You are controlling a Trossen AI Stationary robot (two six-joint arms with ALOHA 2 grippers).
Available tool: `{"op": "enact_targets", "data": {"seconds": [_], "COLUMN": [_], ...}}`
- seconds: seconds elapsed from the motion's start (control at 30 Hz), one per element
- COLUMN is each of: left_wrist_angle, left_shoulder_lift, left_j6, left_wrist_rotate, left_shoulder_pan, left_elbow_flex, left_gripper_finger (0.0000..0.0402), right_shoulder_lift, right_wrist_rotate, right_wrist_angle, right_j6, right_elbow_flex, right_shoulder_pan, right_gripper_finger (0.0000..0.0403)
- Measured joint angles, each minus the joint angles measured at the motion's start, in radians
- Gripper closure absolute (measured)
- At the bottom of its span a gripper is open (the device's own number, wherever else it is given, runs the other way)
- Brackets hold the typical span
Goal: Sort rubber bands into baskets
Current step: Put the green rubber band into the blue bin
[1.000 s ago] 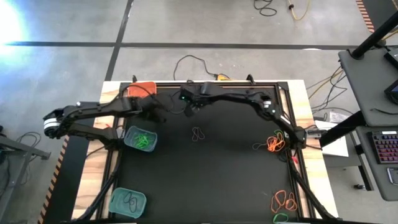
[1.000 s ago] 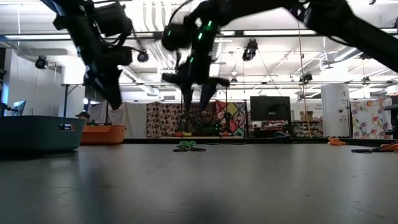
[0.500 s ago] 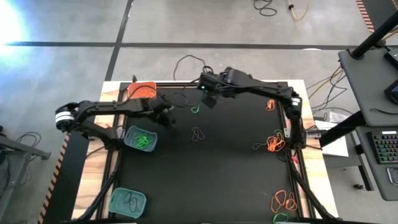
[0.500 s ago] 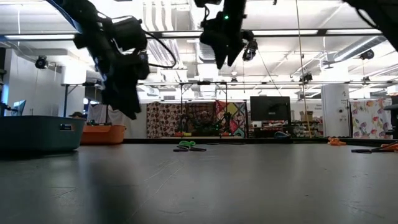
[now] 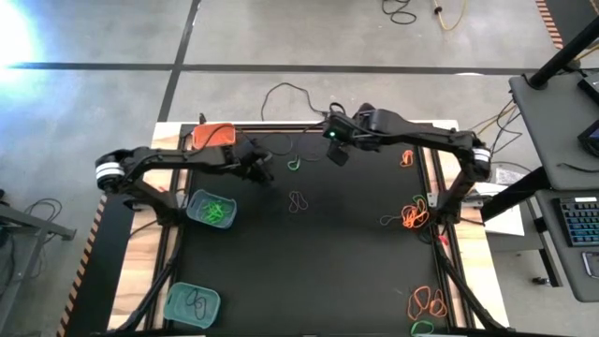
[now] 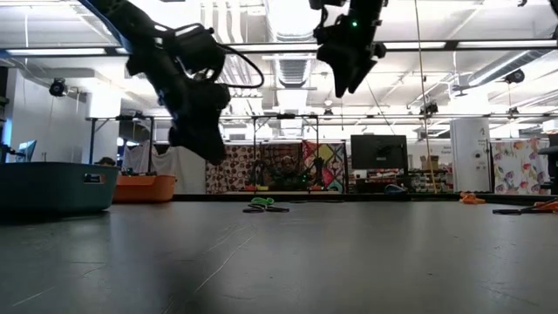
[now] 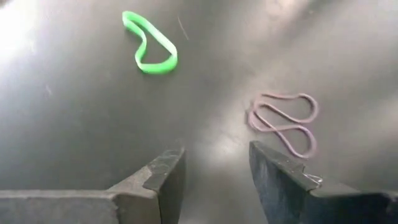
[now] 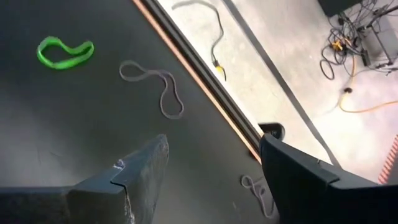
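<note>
Lying flat: green rubber band (image 7: 149, 51), pinched loop (bright), on black mat (image 7: 74, 124).

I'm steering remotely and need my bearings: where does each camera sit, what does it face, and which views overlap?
High view: overhead, straight down on the black table; both dark arms show.
Low view: table height, looking into the room; both arms hang in from above.
Left wrist view: past the open left gripper, down at the mat.
Right wrist view: past the open right gripper, toward the table edge and floor.
Shared: both wrist views and the high view show the bright green rubber band loop.
</note>
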Motion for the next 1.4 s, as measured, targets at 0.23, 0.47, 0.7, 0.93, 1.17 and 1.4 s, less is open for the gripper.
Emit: {"op": "enact_targets", "data": {"seconds": [0.23,0.47,0.7,0.93,1.17,1.4], "left_wrist_angle": [0.005,-0.115,-0.166,-0.078,-0.014,-0.013], "left_shoulder_lift": [0.126,0.286,0.365,0.394,0.444,0.471], "left_j6": [0.204,0.286,0.394,0.55,0.569,0.469], "left_wrist_rotate": [-0.065,-0.126,0.002,0.062,0.097,0.058], "left_shoulder_pan": [0.0,0.006,0.078,0.13,0.139,0.149], "left_elbow_flex": [0.136,0.285,0.352,0.335,0.303,0.354], "left_gripper_finger": [0.0229,0.0225,0.0225,0.0225,0.0224,0.0192], "right_shoulder_lift": [-0.051,-0.048,-0.045,-0.045,-0.044,-0.044], "right_wrist_rotate": [0.0,0.004,0.007,0.005,0.0,0.0], "right_wrist_angle": [0.162,0.191,0.19,0.185,0.162,0.142], "right_j6": [0.015,0.008,0.05,0.09,0.101,0.115], "right_elbow_flex": [-0.058,-0.036,-0.028,-0.028,-0.028,-0.029], "right_shoulder_pan": [0.0,-0.011,-0.034,-0.04,-0.039,-0.039], "right_gripper_finger": [0.0161,0.0159,0.0163,0.0162,0.0165,0.0165]}}
